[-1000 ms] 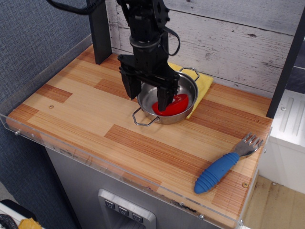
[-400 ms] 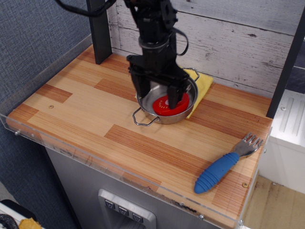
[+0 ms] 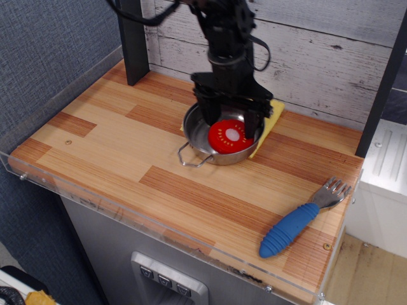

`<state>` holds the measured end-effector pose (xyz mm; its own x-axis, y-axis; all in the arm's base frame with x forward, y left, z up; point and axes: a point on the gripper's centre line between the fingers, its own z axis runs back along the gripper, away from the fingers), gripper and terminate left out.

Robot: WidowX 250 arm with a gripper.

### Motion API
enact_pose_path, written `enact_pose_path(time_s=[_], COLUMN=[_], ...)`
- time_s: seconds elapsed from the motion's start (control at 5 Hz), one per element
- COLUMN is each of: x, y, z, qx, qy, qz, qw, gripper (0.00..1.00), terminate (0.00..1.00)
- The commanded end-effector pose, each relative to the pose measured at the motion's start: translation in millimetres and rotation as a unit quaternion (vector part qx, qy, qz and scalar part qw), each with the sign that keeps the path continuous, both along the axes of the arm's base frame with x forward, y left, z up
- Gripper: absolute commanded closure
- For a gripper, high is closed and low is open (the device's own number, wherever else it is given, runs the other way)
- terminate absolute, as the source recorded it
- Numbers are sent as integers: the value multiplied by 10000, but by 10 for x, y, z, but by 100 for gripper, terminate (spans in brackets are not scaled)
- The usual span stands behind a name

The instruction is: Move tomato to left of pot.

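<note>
The tomato (image 3: 229, 135) lies inside the pot (image 3: 194, 135), cut face up, showing its white centre and ring of seed dots. The shiny steel pot stands at the back middle of the wooden table, one wire handle toward the front left. My black gripper (image 3: 231, 124) hangs straight down over the pot's right half. Its jaws are spread wide, one finger (image 3: 206, 113) left of the tomato and the other finger (image 3: 256, 125) right of it. The tomato rests low in the pot between them; I cannot tell whether the fingers touch it.
A yellow cloth (image 3: 275, 113) lies under the pot's far right side. A blue-handled fork (image 3: 294, 227) lies at the front right. A dark post (image 3: 132, 44) stands at the back left. A clear guard runs along the table's left and front edges (image 3: 127, 213).
My gripper has moved right and slightly back over the pot. The tomato, earlier tilted on edge, now lies with its cut face up between the fingers.
</note>
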<state>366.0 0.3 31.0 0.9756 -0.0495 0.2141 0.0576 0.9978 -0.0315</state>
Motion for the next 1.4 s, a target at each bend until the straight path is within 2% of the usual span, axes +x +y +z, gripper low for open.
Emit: enact_pose_path(time_s=[0.0, 0.2, 0.4, 0.8, 1.0, 1.2], x=[47, 17, -8, -36, -24, 38], y=[-11, -18, 6, 58, 98, 240], z=[-13, -16, 13, 133, 288, 652], qx=[134, 178, 171, 99, 102, 155], qy=[43, 119, 120, 68, -65, -467], qz=[-74, -92, -26, 50, 7, 125], qw=[9999, 9997, 9998, 9999, 9999, 9987], gripper=[0, 0, 100, 100, 100, 100], terminate=[0, 0, 0, 0, 0, 0])
